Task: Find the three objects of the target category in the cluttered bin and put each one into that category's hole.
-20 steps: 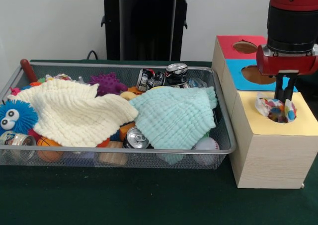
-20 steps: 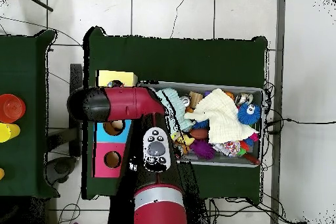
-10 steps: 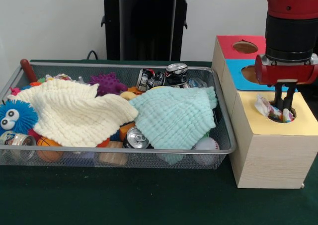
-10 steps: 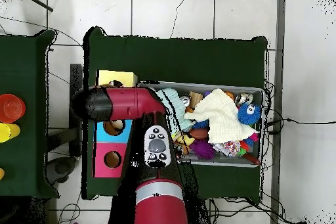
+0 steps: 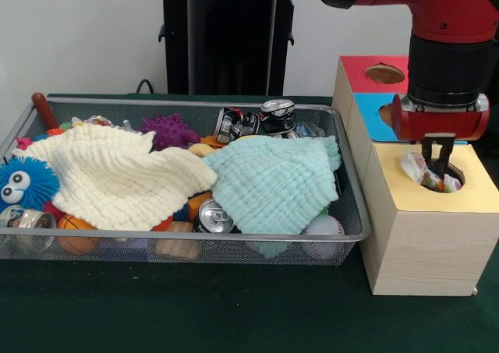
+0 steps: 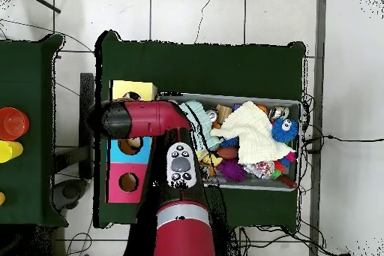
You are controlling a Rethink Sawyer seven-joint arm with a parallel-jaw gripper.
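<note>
My gripper [image 5: 437, 170] reaches down into the round hole of the yellow-topped box [image 5: 475, 193], at the right of the wire bin [image 5: 195, 236]. It is shut and empty, pressing on a crinkly white wrapper with coloured spots [image 5: 413, 166], which sits partly in the hole and bulges over its left rim. In the overhead view the red arm [image 6: 142, 118] covers the gripper and most of the yellow box [image 6: 133, 88]. The blue box top [image 5: 374, 119] and red box top [image 5: 366, 61] lie behind, each with its own hole.
The bin holds a cream cloth [image 5: 117, 174] and a mint cloth [image 5: 273, 181] over clutter: crushed cans [image 5: 277, 115], a can [image 5: 212, 217], a purple spiky toy [image 5: 168, 131], a blue fuzzy toy [image 5: 23, 181], a baseball [image 5: 323, 227].
The gripper has come down and shifted slightly left, pushing the wrapper a little deeper into the yellow box's hole. Nothing in the bin has moved.
</note>
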